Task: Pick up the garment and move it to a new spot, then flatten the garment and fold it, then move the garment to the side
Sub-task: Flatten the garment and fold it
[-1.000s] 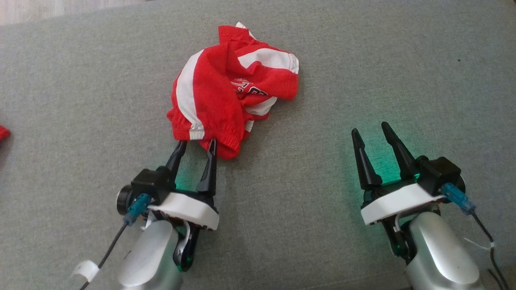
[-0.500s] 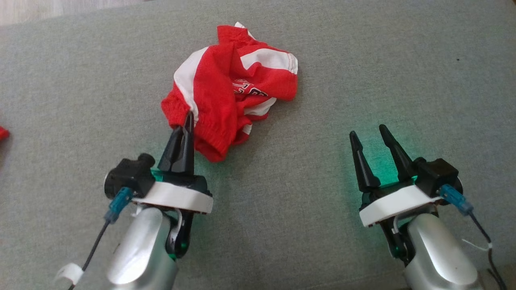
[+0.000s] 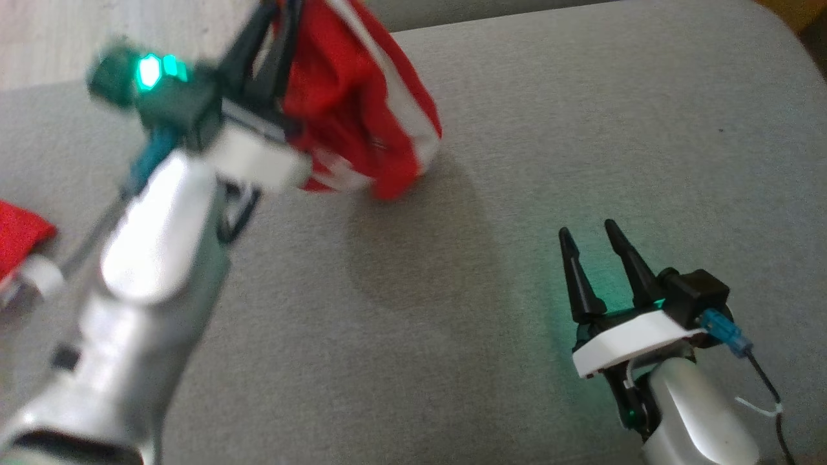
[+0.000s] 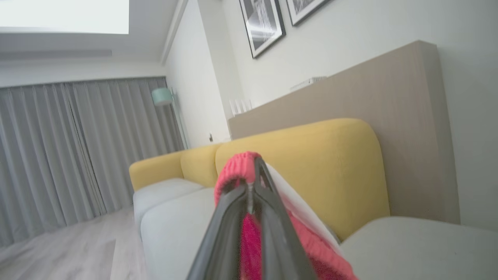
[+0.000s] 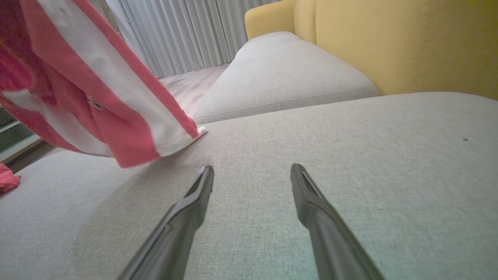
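Observation:
The garment point(image 3: 362, 97) is red with white stripes and hangs in the air over the grey cushion point(image 3: 491, 258), its lowest corner close to the fabric. My left gripper point(image 3: 278, 10) is raised at the upper left, shut on the garment's red ribbed hem point(image 4: 237, 171). In the right wrist view the garment point(image 5: 89, 89) dangles at the upper left. My right gripper point(image 3: 588, 236) stands open low over the cushion at the lower right, well clear of the garment, with nothing between its fingers point(image 5: 194, 194).
Another red piece of cloth point(image 3: 19, 236) lies at the left edge of the cushion. A yellow sofa back point(image 5: 389, 42) rises behind the grey seat cushions point(image 5: 280, 70). Pale wooden floor point(image 4: 58, 249) and grey curtains point(image 4: 78, 147) lie beyond.
My left gripper closed on the garment's hem and lifted it up and away off the cushion. The head camera has shifted. The right gripper has stayed open in about the same place.

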`<state>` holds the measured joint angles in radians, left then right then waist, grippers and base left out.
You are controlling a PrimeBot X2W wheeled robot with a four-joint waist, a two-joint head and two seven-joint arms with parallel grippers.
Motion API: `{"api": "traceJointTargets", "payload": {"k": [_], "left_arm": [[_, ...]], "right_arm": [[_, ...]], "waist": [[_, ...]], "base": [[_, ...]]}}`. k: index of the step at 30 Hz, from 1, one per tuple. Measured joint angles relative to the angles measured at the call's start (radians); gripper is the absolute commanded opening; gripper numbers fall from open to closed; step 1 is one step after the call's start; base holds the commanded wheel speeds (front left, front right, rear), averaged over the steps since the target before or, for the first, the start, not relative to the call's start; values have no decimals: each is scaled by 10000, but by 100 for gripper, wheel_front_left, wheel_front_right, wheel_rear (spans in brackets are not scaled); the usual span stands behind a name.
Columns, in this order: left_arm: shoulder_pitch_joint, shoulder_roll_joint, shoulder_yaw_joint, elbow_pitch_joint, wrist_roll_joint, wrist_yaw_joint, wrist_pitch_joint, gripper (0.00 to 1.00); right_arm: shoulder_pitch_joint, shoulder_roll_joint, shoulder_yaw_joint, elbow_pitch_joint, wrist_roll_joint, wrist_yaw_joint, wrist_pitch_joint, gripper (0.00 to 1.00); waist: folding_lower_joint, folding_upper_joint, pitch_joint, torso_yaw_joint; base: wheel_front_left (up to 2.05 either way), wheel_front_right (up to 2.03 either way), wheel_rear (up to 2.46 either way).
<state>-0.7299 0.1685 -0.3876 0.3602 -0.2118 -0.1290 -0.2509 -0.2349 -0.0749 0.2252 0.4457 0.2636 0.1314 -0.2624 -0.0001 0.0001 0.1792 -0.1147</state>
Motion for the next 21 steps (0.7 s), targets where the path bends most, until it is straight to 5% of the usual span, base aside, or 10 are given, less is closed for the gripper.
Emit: {"api": "traceJointTargets", "payload": {"k": [5, 11, 16, 21], "left_arm": [[-2541, 245, -1402, 786, -535, -35, 293, 0], [-4193, -1018, -1824, 1304, -1442, 13, 63, 0], [-3914, -957, -1281, 1829, -1664, 332, -59, 0], [-1375, -466, -1085, 2433, -2322, 272, -61, 0]], "right_arm": [[21, 65, 201, 59, 176, 0, 0, 100], [243, 82, -174, 117, 182, 0, 0, 100], [361, 134, -479, 148, 182, 0, 0, 100], [414, 161, -759, 111, 180, 0, 0, 100]], "waist": [[1, 0, -156, -456], [3, 0, -39, -738], [2, 0, -82, -483], [1, 0, -159, -82]], "base": [[0, 0, 0], [0, 0, 0], [0, 0, 0], [0, 0, 0]]}}
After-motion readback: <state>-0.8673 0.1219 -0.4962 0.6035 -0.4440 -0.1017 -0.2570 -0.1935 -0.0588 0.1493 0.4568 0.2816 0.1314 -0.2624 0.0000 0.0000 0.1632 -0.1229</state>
